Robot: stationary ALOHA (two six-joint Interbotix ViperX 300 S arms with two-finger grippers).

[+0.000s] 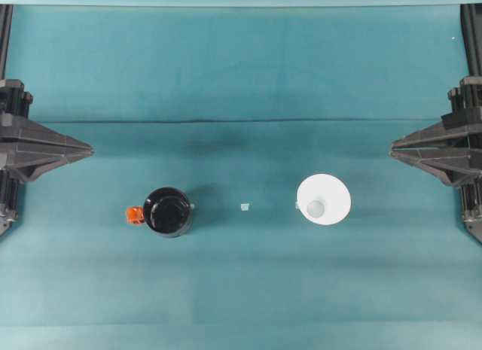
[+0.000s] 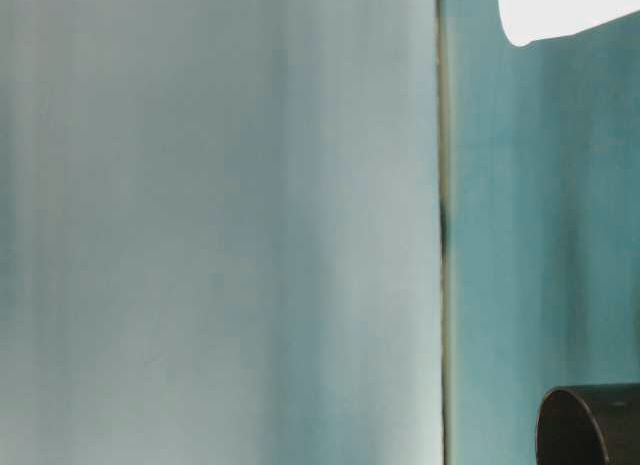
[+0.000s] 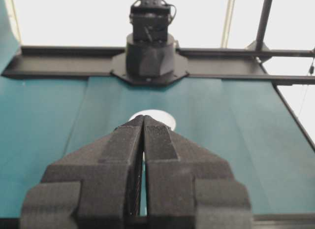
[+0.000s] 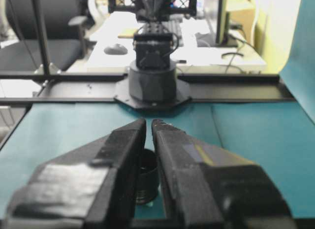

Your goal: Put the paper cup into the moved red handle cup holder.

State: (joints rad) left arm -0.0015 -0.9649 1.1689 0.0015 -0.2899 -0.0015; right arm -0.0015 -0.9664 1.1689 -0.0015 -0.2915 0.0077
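Surface: teal table (image 1: 241,79)
Progress: paper cup (image 1: 324,200) well apart from red handle cup holder (image 1: 167,211), not yet inserted
Grippers: left gripper (image 3: 143,121) pressed together and right gripper (image 4: 149,123) slightly open, empty

A teal cloth (image 1: 241,71) is covering the surface; beyond its far edge, an office chair (image 4: 74,27) and cluttered desk (image 4: 206,54) are standing in bright light.

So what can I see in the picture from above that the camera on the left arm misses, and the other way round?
From above: the black red handle cup holder with its orange tab, a tiny white scrap mid-table, and the right gripper parked at the table's edge. From the left wrist: the opposite arm's base, the black frame rail and bright windows behind. Both share the teal table cover, the white paper cup and the shut left gripper.
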